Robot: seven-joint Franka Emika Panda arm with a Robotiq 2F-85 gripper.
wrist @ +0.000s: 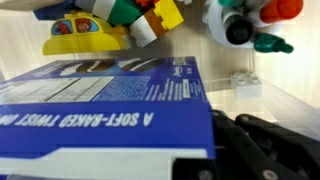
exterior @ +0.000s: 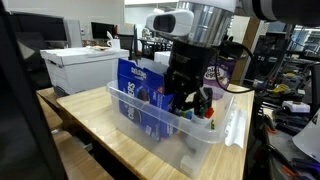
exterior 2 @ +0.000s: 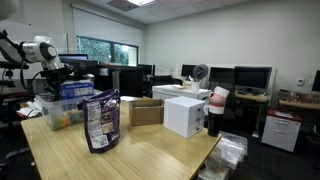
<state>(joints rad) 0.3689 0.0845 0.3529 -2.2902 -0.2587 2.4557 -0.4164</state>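
A blue cookie box [exterior: 135,88] stands on edge in a clear plastic bin [exterior: 232,132] on the wooden table. My gripper [exterior: 184,98] reaches down into the bin just beside it. In the wrist view the box [wrist: 100,110] fills the left side, and its white edge runs in between the black fingers [wrist: 255,150]. The gripper [wrist: 205,160] is shut on that edge. One finger is hidden behind the box. In an exterior view the arm [exterior 2: 45,50] hangs over the bin [exterior 2: 52,112] at the far left.
Colourful toys [wrist: 90,30], markers [wrist: 250,25] and a small white brick [wrist: 245,84] lie in the bin beyond the box. On the table also stand a dark snack bag [exterior 2: 98,122], a cardboard box [exterior 2: 146,111] and white boxes [exterior 2: 186,116] [exterior: 80,68].
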